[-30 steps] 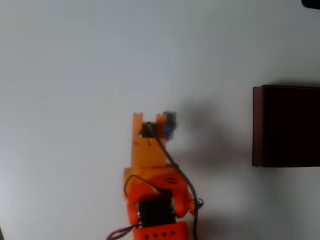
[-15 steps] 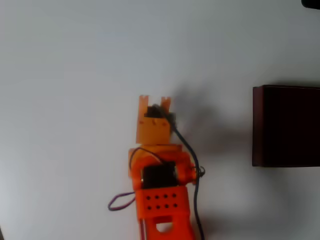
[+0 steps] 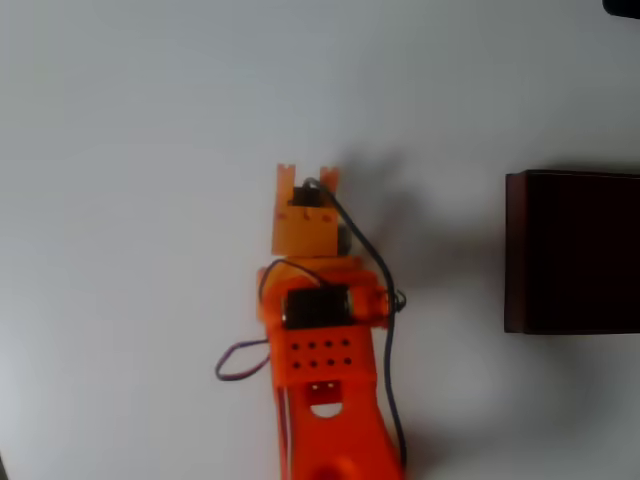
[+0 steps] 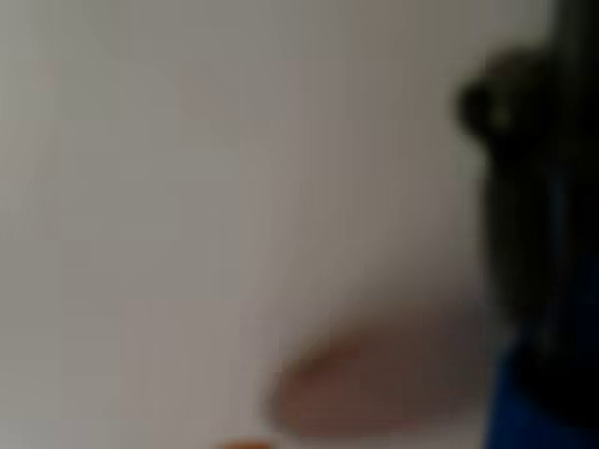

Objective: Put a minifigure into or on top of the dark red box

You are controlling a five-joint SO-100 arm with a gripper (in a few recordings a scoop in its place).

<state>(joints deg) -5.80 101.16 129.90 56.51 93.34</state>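
The orange arm's gripper (image 3: 308, 178) hangs above the white desk (image 3: 140, 120), well left of the dark red box (image 3: 575, 250). Whether its fingers are closed cannot be told; a blurred blue patch, likely the minifigure (image 4: 538, 398), shows in the wrist view. The carry calls for a level sweep right, clearing the box's near wall.

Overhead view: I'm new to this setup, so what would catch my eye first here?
The bright orange arm stands out against the white table, reaching up from the bottom edge with its hand near the picture's middle. Next is the dark red box at the right edge, apart from the arm. The wrist view is blurred, with a blue patch at its lower right.
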